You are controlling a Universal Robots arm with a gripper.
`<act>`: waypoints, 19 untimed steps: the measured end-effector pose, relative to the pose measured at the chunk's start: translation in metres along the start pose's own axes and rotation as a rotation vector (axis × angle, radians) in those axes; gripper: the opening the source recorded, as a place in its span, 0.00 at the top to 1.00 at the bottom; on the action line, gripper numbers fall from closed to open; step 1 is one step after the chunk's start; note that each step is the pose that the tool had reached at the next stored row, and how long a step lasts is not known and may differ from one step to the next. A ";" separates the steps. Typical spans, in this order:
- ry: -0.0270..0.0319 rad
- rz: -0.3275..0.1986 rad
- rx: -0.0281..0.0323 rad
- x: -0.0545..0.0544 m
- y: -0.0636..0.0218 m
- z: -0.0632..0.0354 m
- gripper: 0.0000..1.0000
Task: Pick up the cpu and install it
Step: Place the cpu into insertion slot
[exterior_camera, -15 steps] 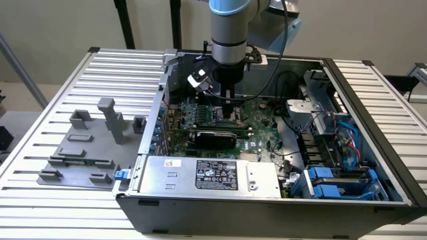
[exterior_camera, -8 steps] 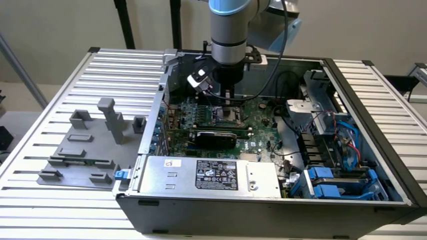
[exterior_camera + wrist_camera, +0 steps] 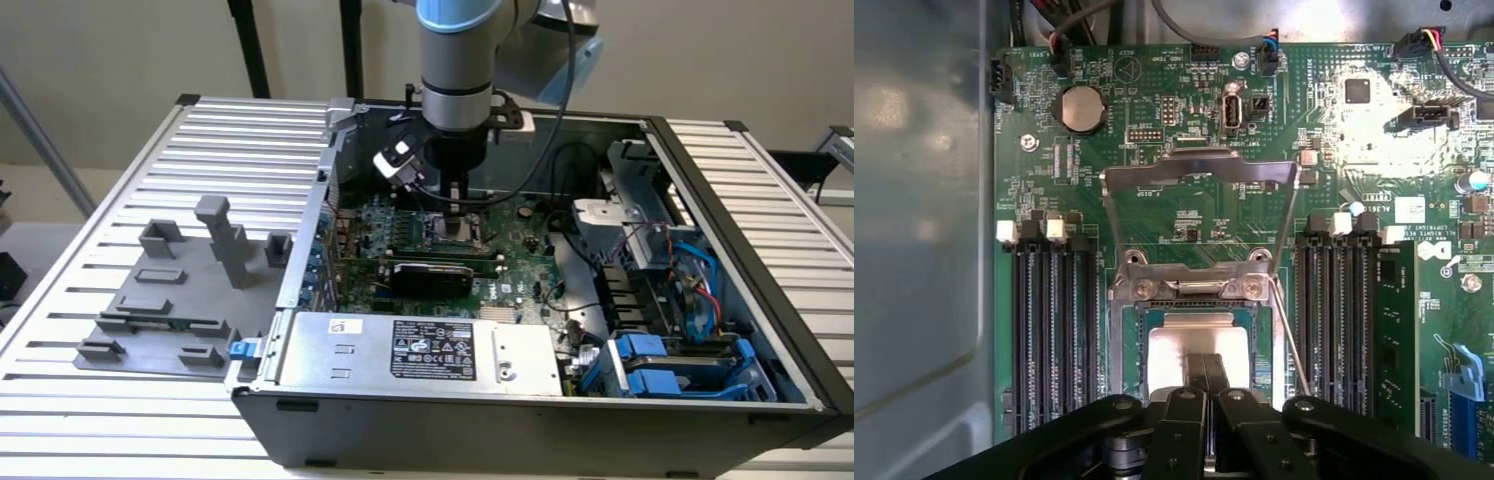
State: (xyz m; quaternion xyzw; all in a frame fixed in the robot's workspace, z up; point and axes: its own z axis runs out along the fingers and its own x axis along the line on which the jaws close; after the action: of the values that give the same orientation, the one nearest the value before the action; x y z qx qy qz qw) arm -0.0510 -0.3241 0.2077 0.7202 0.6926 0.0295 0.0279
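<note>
The cpu (image 3: 1172,345) shows as a silvery square with a green rim, lying flat inside the black socket (image 3: 1199,288) on the green motherboard (image 3: 1184,215). The socket's metal load frame (image 3: 1199,170) is swung open and lies beyond it. My gripper (image 3: 1206,375) hangs straight down over the cpu's near half, its two thin dark fingers (image 3: 1197,378) pressed together, tips at or just above the chip's top. In the exterior view the gripper (image 3: 461,205) reaches into the open computer case, right above the socket (image 3: 447,232).
Memory slots (image 3: 1044,320) flank the socket, with another bank (image 3: 1339,320) on the other side. An expansion card (image 3: 427,272) and the power supply (image 3: 427,350) sit nearer the case front. Grey fixture blocks (image 3: 174,300) stand on the table at the exterior view's left. A cable runs in front of the arm.
</note>
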 end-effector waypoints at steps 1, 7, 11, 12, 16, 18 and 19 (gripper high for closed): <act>0.0000 0.000 0.0000 -0.001 0.0001 0.0000 0.89; -0.0005 0.000 0.0000 -0.007 0.0003 0.0000 0.89; -0.0015 0.000 -0.0001 -0.008 0.0002 0.0005 0.89; -0.0019 0.000 -0.0001 -0.008 0.0001 0.0009 0.89; -0.0023 0.000 -0.0001 -0.008 -0.0001 0.0029 0.89; -0.0026 0.000 0.0000 -0.008 -0.0002 0.0038 0.89; -0.0028 0.000 0.0001 -0.008 -0.0002 0.0042 0.89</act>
State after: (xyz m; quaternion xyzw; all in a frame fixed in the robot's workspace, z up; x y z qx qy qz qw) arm -0.0512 -0.3321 0.2035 0.7202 0.6926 0.0284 0.0289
